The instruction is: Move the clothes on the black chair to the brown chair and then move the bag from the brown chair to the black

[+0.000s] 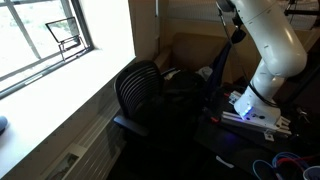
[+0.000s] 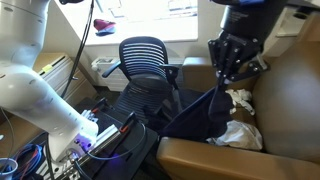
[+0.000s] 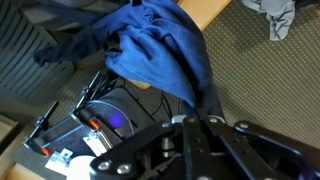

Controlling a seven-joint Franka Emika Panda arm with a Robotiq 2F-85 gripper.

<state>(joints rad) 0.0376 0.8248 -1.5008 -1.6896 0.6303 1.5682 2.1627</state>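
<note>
Currently the gripper (image 2: 226, 68) is clenched on the bag, a dark blue fabric sack. A narrow stretch of its cloth runs up into the closed fingers and the bulk hangs below.

Position of bag: in an exterior view it dangles between the black chair (image 2: 150, 58) and the brown chair (image 2: 285, 100). Its lower folds lie close to the near arm of the brown chair, but we cannot tell whether they rest on it. In the wrist view the blue cloth (image 3: 165, 50) bunches just beyond the gripper (image 3: 195, 122), and the jaws are drawn together with fabric pinched between them.

Position of clothes: the clothes (image 2: 240, 100), whitish and grey, lie on the seat of the brown chair, just beside the hanging bag and apart from the gripper. We note a second pale crumple nearer the seat's front edge. In the wrist view a grey piece of the clothes (image 3: 272, 16) sits on the woven tan seat (image 3: 270, 95).

Surroundings: in an exterior view the black chair (image 1: 140, 88) stands upright beneath the window (image 1: 50, 35). The white robot arm (image 1: 270, 50) rises at the far side of it, and the bag shows as a dark blue strip (image 1: 215, 85). The robot base (image 3: 112, 120), with a violet light, shows below the bag in the wrist view.
</note>
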